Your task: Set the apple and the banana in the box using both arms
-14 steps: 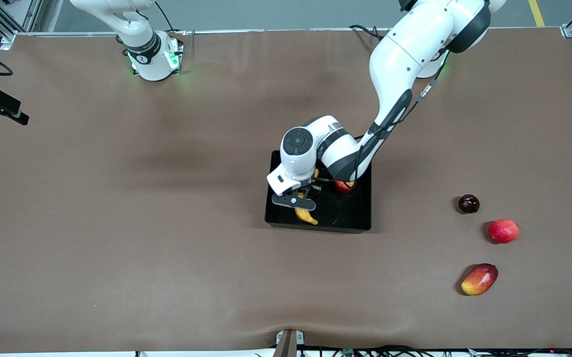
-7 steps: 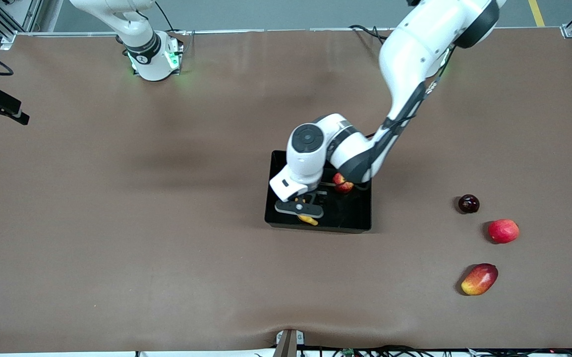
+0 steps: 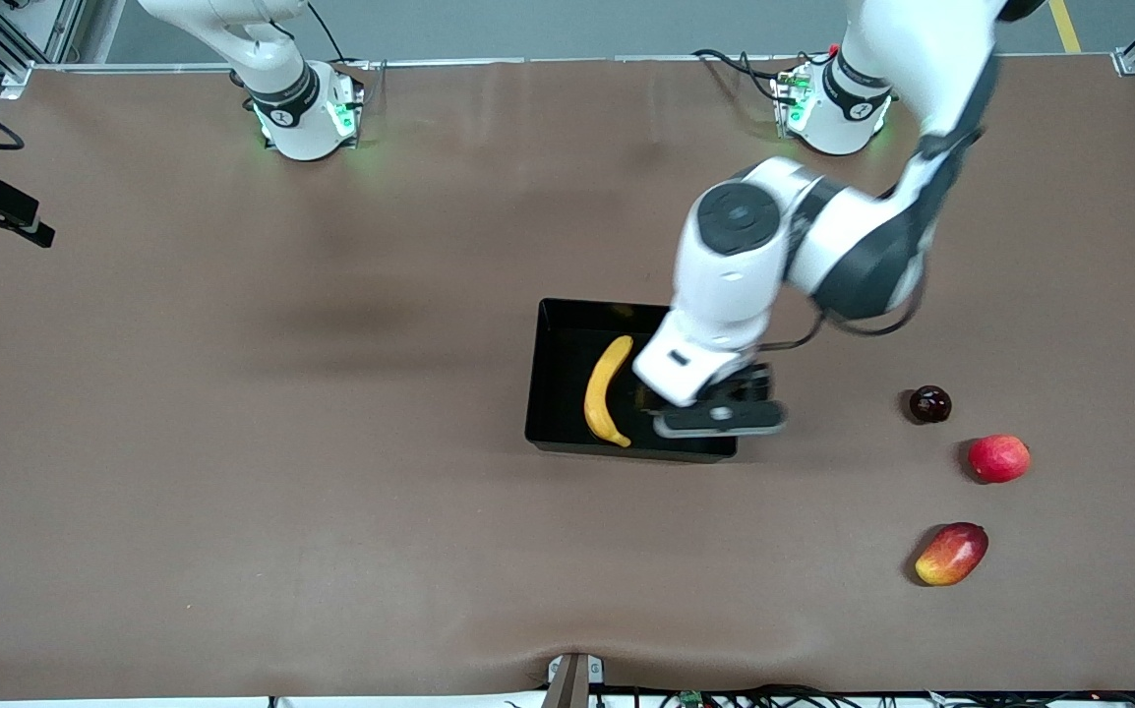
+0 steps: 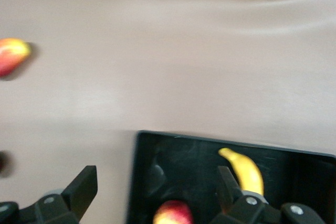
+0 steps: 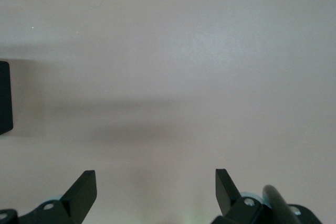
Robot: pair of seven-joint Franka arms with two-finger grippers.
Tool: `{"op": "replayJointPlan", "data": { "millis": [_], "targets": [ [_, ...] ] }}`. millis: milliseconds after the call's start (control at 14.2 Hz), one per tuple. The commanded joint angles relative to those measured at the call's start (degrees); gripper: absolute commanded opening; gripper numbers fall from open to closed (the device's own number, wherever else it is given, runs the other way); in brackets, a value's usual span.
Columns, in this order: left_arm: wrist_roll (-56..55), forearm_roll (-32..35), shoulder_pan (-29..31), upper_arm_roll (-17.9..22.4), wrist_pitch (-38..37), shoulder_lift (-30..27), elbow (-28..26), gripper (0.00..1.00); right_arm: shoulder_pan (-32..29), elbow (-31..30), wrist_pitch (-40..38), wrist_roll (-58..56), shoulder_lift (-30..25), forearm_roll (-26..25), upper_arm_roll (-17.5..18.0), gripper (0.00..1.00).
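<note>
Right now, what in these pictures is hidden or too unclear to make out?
- Apple: hidden in the front view by the left arm over the box; the left wrist view's edge cuts it off.
- Left gripper: open; its fingers are hidden under the arm in the front view.
- Right gripper: open over bare table in its wrist view; partly cut off at the left edge of the front view.
- Dark round fruit: too small to identify.
- Banana: one end hidden by a gripper finger in the left wrist view.

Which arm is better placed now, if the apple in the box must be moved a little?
Left, likely. The left gripper hangs open over the box, with the apple just beneath it; the right gripper waits open over the table.
</note>
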Motion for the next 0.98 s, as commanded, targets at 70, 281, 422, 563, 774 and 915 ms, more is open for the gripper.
{"op": "replayJointPlan", "data": {
  "millis": [70,281,422,563,774,915],
  "targets": [
    [0.3,-3.7,5.9,-0.2,-6.9,-7.2,-2.6,1.0,-1.0,-0.2,0.0,-1.0,-1.0,-0.8,0.7,1.0],
    [2.7,-6.5,11.4,-0.4,-10.5,-10.5,-2.6,1.0,-1.1,-0.2,-0.1,-1.0,-1.0,-0.9,0.7,1.0],
    [10.1,-9.5,15.2,-0.2,-13.1,-12.2,-2.8,1.0,-1.3,-0.2,-0.1,-1.0,-1.0,-0.8,0.7,1.0],
    [18.5,-12.8,16.8,1.7,-13.8,-16.5,-6.0,1.0,-1.3,-0.2,-0.1,-1.0,-1.0,-0.8,0.7,1.0],
    [26.4,-16.7,14.1,10.3,-13.9,-25.0,-13.8,1.0,-1.3,-0.2,0.0,-1.0,-1.0,-0.9,0.7,1.0],
    [31.1,-17.9,11.6,14.1,-13.9,-29.3,-17.6,1.0,-0.9,-0.2,0.0,-0.9,-1.0,-3.2,0.8,1.0]
  ]
}}
